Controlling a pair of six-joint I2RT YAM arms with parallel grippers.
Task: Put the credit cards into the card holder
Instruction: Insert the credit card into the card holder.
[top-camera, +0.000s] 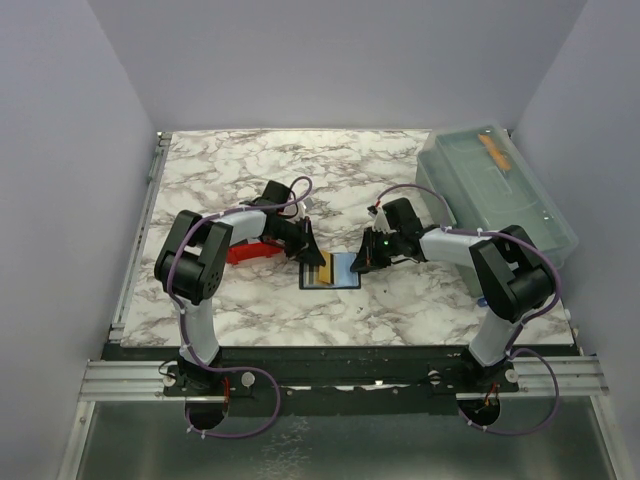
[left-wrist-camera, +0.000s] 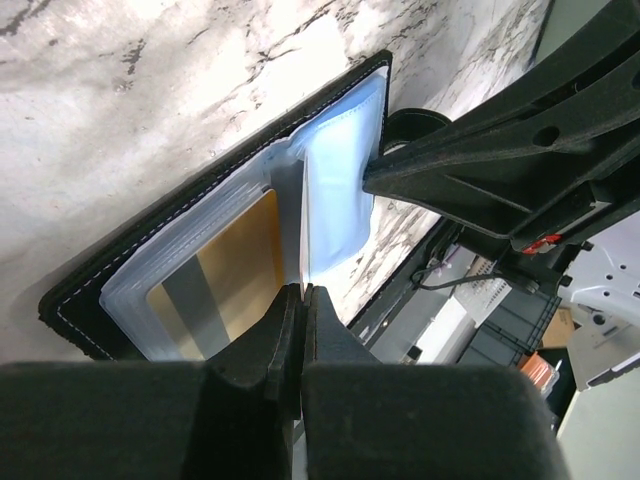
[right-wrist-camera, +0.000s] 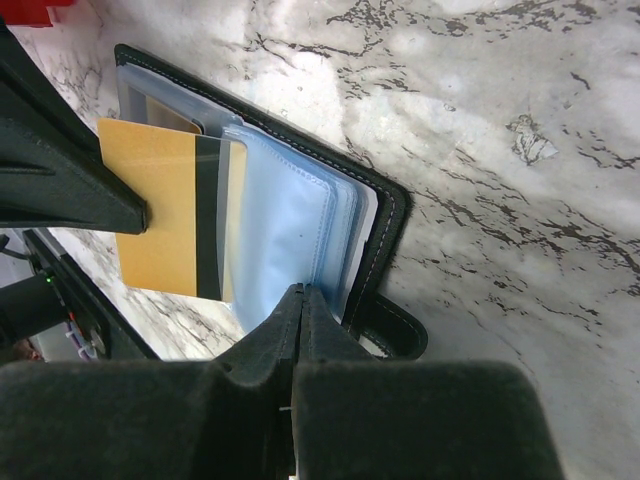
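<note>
Two arms are reaching in from the near edge of the marbled white bench, both grippers meeting at the middle.

Left gripper: clenched, and its tips are touching the outer edge of one yellowish plastic card with a dark strip. Cannot tell whether it is pinching the card.

Right gripper: clenched on nothing, its tips pressing on the edge of the pale blue clear sleeves.

One small black stitched folding card holder is lying open and flat between the two grippers. The yellowish card is sitting partly inside a sleeve, its outer half sticking out toward the left gripper. Cards counted for certain: two. Cannot tell whether the blue page is a card or only plastic.

One small red plastic tray is lying just beyond, left of the holder and partly hidden by the left arm.

One large translucent grey-blue lidded box is standing far right, carrying one orange item on its lid.
</note>
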